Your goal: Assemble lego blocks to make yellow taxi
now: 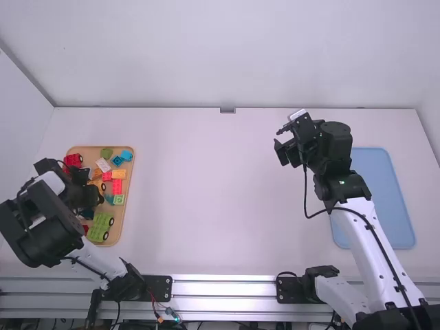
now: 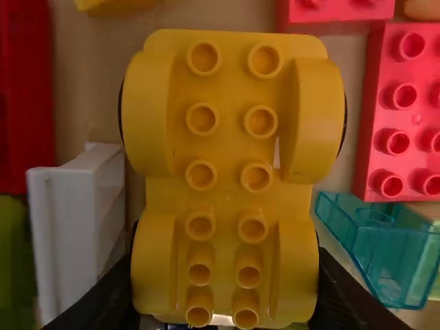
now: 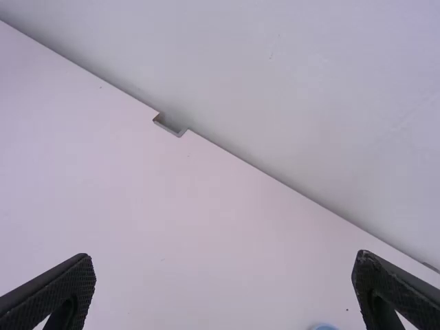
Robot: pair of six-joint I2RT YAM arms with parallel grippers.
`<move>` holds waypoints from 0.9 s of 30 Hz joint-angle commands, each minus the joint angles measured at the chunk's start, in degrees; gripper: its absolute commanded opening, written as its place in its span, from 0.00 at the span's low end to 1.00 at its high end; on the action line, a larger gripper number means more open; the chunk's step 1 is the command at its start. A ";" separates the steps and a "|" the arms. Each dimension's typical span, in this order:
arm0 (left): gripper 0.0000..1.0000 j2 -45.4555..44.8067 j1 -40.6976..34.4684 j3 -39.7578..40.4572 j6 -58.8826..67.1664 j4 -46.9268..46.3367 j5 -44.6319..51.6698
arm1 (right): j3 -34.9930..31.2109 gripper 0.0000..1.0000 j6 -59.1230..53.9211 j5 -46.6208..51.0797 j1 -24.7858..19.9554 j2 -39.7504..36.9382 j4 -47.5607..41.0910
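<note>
In the high view my left gripper (image 1: 89, 199) is over the wooden tray of blocks at the left, partly hiding what lies beneath. The yellow car base (image 2: 227, 172) fills the middle of the left wrist view, studs facing the camera, with my left gripper (image 2: 223, 295) shut on the sides of its lower pair of wheel arches. Whether the base is clear of the tray I cannot tell. My right gripper (image 1: 280, 143) hangs over the right half of the table; in the right wrist view the same gripper (image 3: 223, 289) is open with nothing between its fingers.
The wooden tray (image 1: 129, 189) holds red, green, blue and orange blocks. Close around the car base are a white piece (image 2: 75, 220), a red block (image 2: 402, 110) and a clear teal piece (image 2: 378, 240). A blue tray (image 1: 381, 199) lies at the right, beside the right arm.
</note>
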 commanded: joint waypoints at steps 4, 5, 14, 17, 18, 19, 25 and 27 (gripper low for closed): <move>0.13 -8.09 -4.07 2.03 -2.19 -2.60 3.91 | 2.10 0.98 0.28 -0.31 0.22 0.44 -1.07; 0.13 -9.64 -5.84 1.55 -2.14 -2.60 3.61 | 2.10 0.99 0.28 -0.35 0.17 0.44 -1.44; 0.20 -12.85 -31.04 1.33 3.28 -4.35 2.08 | 2.10 0.99 0.31 -0.61 0.22 0.44 -3.19; 0.23 -10.67 -42.58 2.95 5.31 -4.46 2.14 | 2.10 0.99 0.31 -3.26 0.11 0.42 -3.39; 0.22 -10.23 -44.15 3.28 5.95 -4.59 2.12 | 2.10 0.99 0.31 -3.69 0.11 0.42 -3.41; 0.22 -9.25 -47.30 4.04 7.39 -5.25 2.12 | 2.10 0.99 0.28 -4.96 0.13 0.42 -3.50; 0.20 -2.89 -62.27 8.07 11.43 -7.19 -2.78 | 2.10 0.99 0.28 -7.45 0.22 0.42 -3.56; 0.19 0.37 -67.19 8.74 16.70 -6.88 -2.67 | 2.10 0.99 0.31 -7.48 0.09 0.42 -3.61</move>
